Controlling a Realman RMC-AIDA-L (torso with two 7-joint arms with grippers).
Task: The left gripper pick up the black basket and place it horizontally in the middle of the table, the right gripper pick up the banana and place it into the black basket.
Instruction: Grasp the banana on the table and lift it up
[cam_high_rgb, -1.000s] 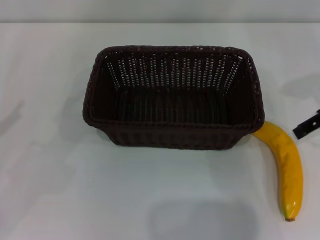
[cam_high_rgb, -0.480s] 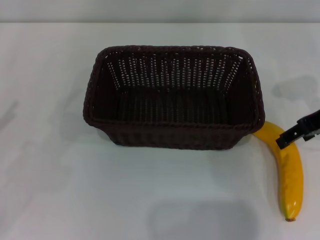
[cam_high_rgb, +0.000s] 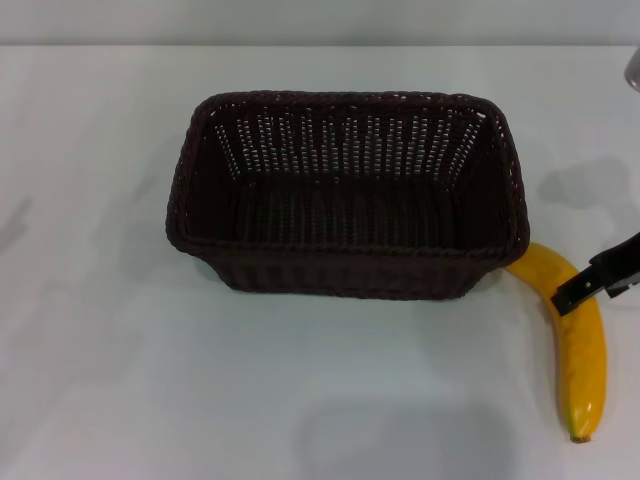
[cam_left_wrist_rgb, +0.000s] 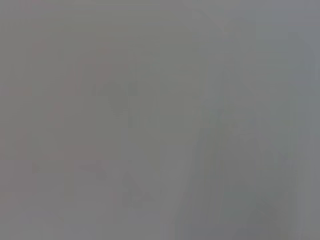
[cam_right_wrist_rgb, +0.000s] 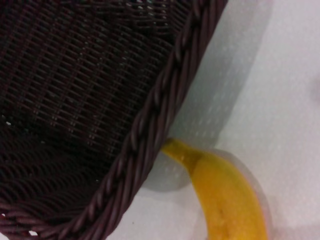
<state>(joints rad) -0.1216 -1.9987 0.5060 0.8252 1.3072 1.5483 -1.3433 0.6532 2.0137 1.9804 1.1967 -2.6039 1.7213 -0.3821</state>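
The black basket (cam_high_rgb: 348, 190) sits lengthwise across the middle of the white table (cam_high_rgb: 100, 380), open side up and empty. The banana (cam_high_rgb: 578, 345) lies on the table at the basket's right front corner, one end tucked under the rim, brown tip toward me. A black part of my right gripper (cam_high_rgb: 598, 285) reaches in from the right edge, over the banana's upper half. The right wrist view shows the basket's braided rim (cam_right_wrist_rgb: 165, 105) and the banana's end (cam_right_wrist_rgb: 220, 195) right below. The left gripper is out of view; the left wrist view is plain grey.
A grey object (cam_high_rgb: 633, 70) shows at the far right edge of the head view. The table's back edge (cam_high_rgb: 320, 44) runs along the top. Bare white surface lies left of and in front of the basket.
My right gripper has come in from the right edge and lowered over the banana's upper part. The basket and the banana have not moved.
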